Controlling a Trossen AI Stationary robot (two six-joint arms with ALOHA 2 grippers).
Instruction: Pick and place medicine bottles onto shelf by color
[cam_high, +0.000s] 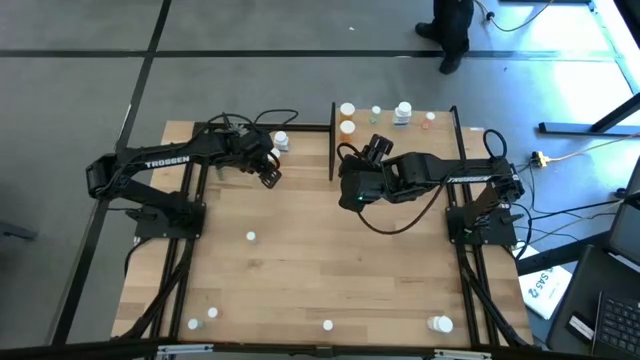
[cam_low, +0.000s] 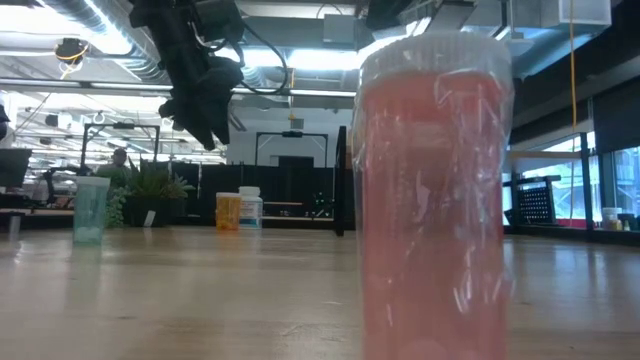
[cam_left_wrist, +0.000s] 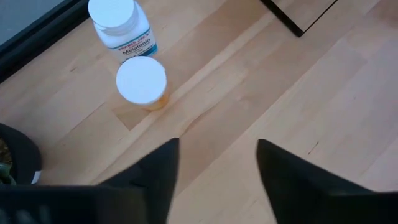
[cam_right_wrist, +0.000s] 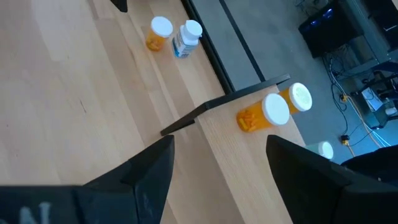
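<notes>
Two bottles, an orange bottle (cam_left_wrist: 142, 83) and a white bottle (cam_left_wrist: 121, 26), stand together on the table (cam_high: 300, 260) at your far left, just ahead of the left gripper (cam_left_wrist: 217, 171), whose fingers are parted and empty. Moving right, the shelf (cam_high: 440, 130) already carries several bottles, including an orange pair (cam_right_wrist: 273, 110), with the right gripper (cam_right_wrist: 217, 168) just short of it, parted and empty too. Several bottles remain scattered along the near table edge, so you are roughly halfway.

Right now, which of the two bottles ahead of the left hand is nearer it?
The orange bottle with the plain white cap; the white labelled bottle stands just beyond it.
</notes>
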